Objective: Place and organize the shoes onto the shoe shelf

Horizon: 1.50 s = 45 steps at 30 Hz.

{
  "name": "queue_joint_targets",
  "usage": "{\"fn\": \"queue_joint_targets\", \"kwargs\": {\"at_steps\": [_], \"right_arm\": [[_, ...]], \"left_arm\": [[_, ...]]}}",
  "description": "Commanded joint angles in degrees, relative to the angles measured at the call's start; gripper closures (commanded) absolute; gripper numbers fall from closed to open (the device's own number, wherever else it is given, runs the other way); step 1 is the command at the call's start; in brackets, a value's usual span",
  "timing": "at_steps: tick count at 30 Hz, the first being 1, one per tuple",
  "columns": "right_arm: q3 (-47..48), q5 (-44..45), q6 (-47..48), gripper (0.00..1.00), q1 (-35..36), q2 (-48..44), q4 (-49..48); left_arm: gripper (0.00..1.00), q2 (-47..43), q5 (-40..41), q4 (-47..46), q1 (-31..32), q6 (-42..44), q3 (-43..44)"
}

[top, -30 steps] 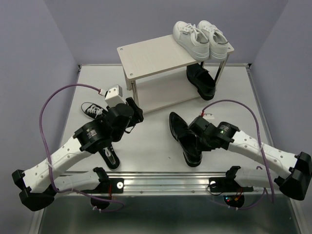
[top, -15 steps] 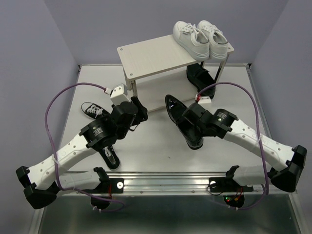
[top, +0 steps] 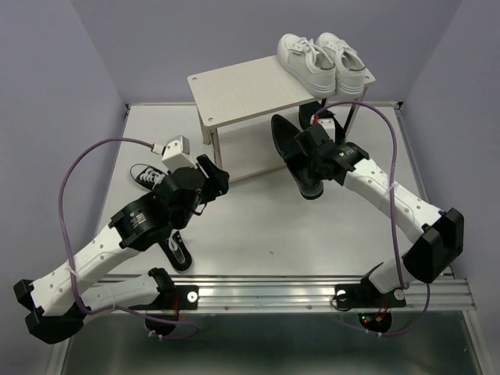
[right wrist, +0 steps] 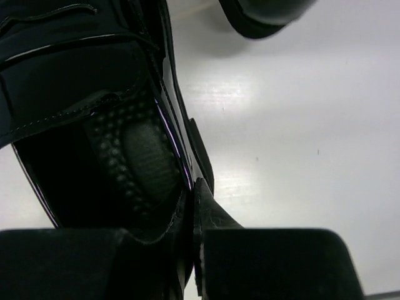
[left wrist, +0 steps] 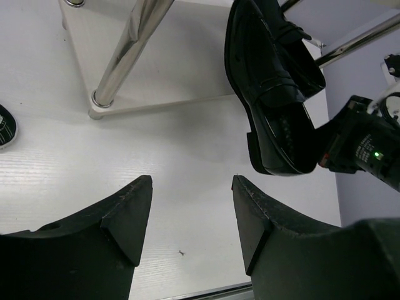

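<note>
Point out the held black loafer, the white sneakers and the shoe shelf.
black loafer (top: 283,138): top external view, on its glossy toe end.
white sneakers (top: 306,56): top external view, on one shoe's laces.
shoe shelf (top: 242,94): top external view, on the bare top board.

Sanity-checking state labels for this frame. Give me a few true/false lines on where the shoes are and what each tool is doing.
1. The white sneakers sit on the top board of the shoe shelf. True.
2. The right tool is shut on a black loafer. True.
3. The left tool is gripping a shoe. False: it is open and empty, above the table.
4. Both canvas sneakers are on the shoe shelf. False: both lie on the table, one left of the left arm, the other partly under it.
</note>
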State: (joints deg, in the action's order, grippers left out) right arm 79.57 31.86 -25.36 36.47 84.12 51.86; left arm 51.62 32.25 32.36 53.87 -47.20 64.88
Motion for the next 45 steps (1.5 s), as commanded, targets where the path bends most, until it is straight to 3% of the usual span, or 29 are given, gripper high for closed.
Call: {"fn": "queue_joint_targets", "kwargs": {"at_steps": [1, 9, 23, 45], "right_arm": [[6.8, 1.5, 4.6, 0.99, -1.7, 3.1, -11.7], [10.1, 2.4, 7.7, 0.99, -5.4, 8.1, -16.5], [2.8, 0.3, 8.1, 0.99, -7.5, 9.3, -30.3], [3.1, 3.1, 8.7, 0.99, -10.2, 13.0, -32.5]], "left_arm": [[0.35, -2.0, 2.5, 0.6, -0.3, -0.8, -1.0], [0.35, -3.5, 3.3, 2.4, -0.3, -1.6, -1.3], [0.35, -3.7, 4.8, 4.4, -0.3, -2.8, -0.8], [0.35, -5.3, 7.2, 9.2, -0.3, -4.7, 1.0]]}}
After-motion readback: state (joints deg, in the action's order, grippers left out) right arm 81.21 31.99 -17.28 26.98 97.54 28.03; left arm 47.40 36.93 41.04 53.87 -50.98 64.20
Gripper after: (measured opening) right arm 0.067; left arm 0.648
